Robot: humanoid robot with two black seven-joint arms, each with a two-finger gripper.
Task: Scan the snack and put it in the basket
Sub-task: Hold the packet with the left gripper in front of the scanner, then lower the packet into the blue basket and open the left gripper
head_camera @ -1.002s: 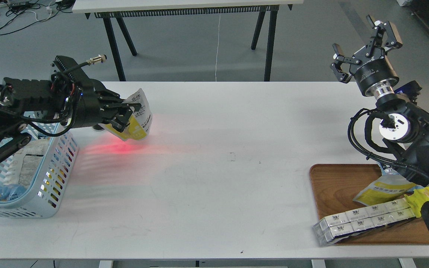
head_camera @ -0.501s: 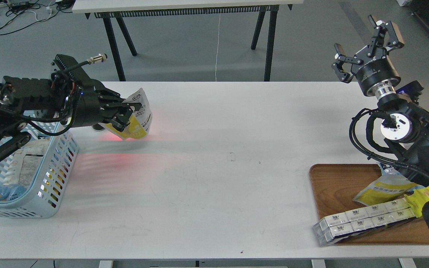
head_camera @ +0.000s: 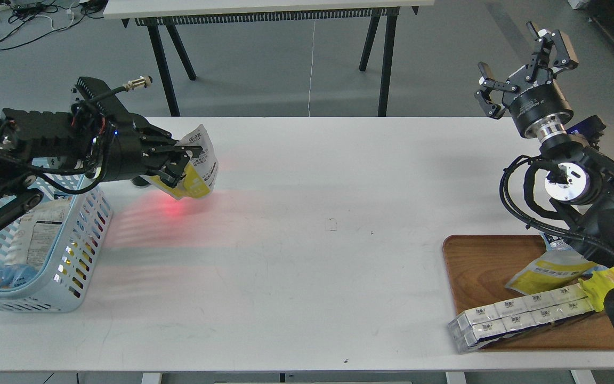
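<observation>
My left gripper (head_camera: 183, 162) is shut on the snack (head_camera: 200, 170), a small yellow and white pouch, and holds it above the white table just right of the basket. A red scanner glow lies on the table below the pouch. The light blue slotted basket (head_camera: 80, 224) stands at the table's left front, partly under my left arm, with several packets inside. My right gripper (head_camera: 523, 69) is open and empty, raised high above the table's far right edge.
A wooden tray (head_camera: 477, 266) at the right front holds a larger yellow pouch (head_camera: 544, 272), a long yellow wrapper (head_camera: 608, 285) and a pack of white boxes (head_camera: 520, 314). A dark-legged table (head_camera: 269, 8) stands behind.
The left gripper and the pouch have barely moved. The red glow on the table flickered and shifted beneath the pouch. The right gripper shifted very slightly.
</observation>
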